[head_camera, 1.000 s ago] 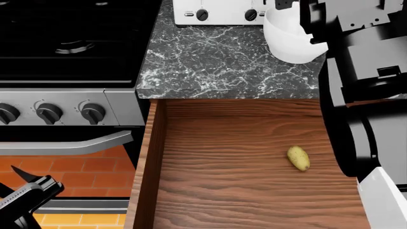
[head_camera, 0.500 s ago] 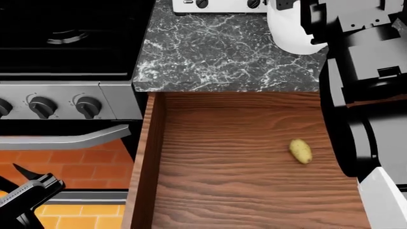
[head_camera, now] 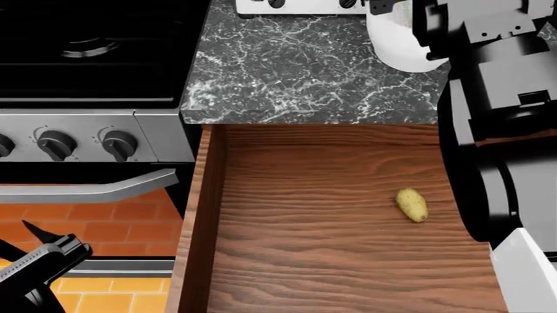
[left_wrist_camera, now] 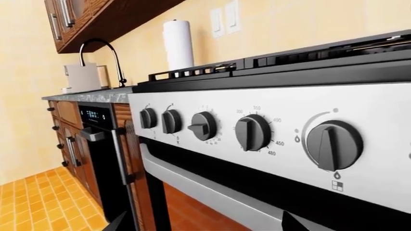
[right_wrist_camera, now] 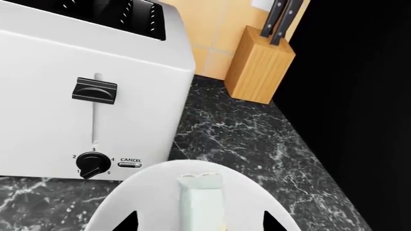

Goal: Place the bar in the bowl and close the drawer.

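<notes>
bar (right_wrist_camera: 200,199) standing inside bowl (right_wrist_camera: 147,202) on worktop (head_camera: 296,65), beside toaster (right_wrist_camera: 83,96) | right fingers (right_wrist_camera: 199,222) spread above bowl, empty | left fingers (head_camera: 39,257) low by oven, state unclear | drawer (head_camera: 331,222) open, potato (head_camera: 411,205) inside | risk: nudging bowl while withdrawing; slamming drawer.

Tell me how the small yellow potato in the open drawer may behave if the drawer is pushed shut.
The potato is rounded and lies loose on the smooth wooden drawer floor, touching no wall, so it would probably roll or slide. It looks firm, so a bump should hardly damage it.
</notes>
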### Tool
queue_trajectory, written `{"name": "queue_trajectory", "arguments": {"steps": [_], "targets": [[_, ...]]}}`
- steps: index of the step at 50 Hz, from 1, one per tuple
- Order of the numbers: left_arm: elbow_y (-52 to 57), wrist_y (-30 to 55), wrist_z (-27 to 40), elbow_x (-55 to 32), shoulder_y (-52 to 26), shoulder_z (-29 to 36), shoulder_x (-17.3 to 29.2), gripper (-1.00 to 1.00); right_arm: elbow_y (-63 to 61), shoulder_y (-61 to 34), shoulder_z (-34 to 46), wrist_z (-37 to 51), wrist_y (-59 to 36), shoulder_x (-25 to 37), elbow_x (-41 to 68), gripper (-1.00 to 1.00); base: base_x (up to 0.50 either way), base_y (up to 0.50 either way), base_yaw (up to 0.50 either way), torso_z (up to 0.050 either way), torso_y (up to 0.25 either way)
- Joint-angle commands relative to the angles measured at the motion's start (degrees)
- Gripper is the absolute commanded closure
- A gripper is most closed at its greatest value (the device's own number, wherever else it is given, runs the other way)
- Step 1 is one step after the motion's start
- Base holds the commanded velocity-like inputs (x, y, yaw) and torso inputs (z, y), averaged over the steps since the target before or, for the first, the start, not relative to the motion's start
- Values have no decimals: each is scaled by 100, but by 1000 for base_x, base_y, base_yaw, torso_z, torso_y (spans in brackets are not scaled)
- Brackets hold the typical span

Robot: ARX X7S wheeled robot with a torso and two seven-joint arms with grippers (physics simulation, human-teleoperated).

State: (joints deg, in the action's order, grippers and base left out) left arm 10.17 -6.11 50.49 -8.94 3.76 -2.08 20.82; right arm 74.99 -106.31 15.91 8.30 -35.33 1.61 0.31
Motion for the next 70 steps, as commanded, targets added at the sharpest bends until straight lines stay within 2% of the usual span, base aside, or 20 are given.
{"name": "queue_trajectory", "arguments": {"steps": [1,33,41,49,70], "targets": [[-25,-70,-41,-35,5,16,13,-100,0,-22,-77,-46,-1,-3,-6,-100,0,0,0,0,0],[-21,-136,-102,-137,-3,46,36,-100,0,-417,-54,-108,-12,10,-22,-100,0,0,0,0,0],[23,-315,-104,-126,170,40,16,-100,0,-587,-63,-220,-139,8,-14,-100,0,0,0,0,0],[-78,-838,-223,-205,473,19,-34,-100,0,-733,-185,-305,-233,23,50,-100,0,0,0,0,0],[-175,-1346,-290,-221,839,10,-87,-100,-1,-723,-671,-420,-611,-62,141,-100,0,0,0,0,229]]}}
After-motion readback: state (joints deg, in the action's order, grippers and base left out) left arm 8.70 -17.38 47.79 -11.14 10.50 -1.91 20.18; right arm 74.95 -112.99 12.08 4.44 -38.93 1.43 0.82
